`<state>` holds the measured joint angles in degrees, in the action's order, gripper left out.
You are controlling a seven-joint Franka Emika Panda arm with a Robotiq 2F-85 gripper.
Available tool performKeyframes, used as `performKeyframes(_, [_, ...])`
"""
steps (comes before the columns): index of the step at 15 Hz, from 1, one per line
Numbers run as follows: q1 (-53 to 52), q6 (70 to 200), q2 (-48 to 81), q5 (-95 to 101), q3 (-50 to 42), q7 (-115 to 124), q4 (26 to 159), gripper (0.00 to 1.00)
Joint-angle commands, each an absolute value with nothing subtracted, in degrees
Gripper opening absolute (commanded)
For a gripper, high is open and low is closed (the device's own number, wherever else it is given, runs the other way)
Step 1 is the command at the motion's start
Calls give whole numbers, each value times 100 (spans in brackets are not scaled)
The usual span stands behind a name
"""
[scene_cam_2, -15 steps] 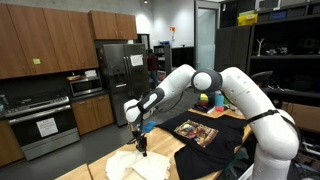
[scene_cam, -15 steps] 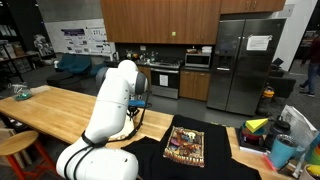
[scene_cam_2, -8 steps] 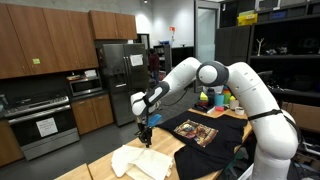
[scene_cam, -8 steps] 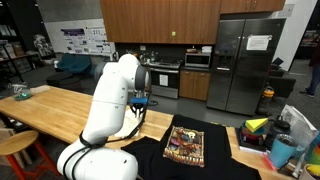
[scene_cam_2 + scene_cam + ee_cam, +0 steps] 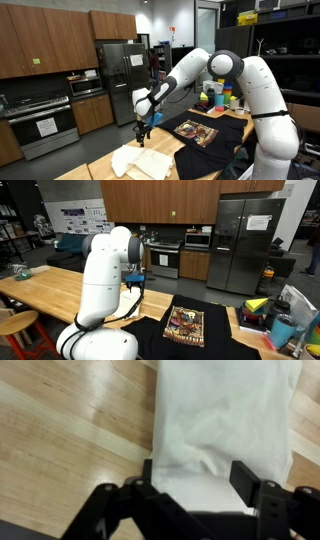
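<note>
In the wrist view my gripper point(image 5: 197, 475) stands open right over a folded white cloth point(image 5: 225, 415) that lies on the wooden table point(image 5: 70, 430). A small puckered fold of the cloth sits between the two black fingers point(image 5: 246, 478), and neither pad presses on it. In an exterior view the gripper point(image 5: 141, 131) hangs just above the far end of the white cloth point(image 5: 140, 162). In an exterior view my own arm hides at most part of the cloth, and the rest shows beside it, below the gripper point(image 5: 135, 281).
A black shirt with a coloured print point(image 5: 200, 131) point(image 5: 185, 326) lies spread on the table beside the cloth. Coloured cups and containers point(image 5: 272, 318) point(image 5: 215, 98) crowd the table's far end. A stool point(image 5: 14, 326) stands at the table's side.
The jaws have gone from shut to wide open and let go of the white cloth. The arm has shifted a little and risen slightly above it.
</note>
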<state>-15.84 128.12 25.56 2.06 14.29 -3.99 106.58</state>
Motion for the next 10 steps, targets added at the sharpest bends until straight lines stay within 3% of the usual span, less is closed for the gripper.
performKeyframes(1, [-1715, 13578, 1901, 311, 1557, -537, 11528, 100])
performKeyframes(10, [-2095, 14221, 1980, 702, 1638, -321, 11501, 100])
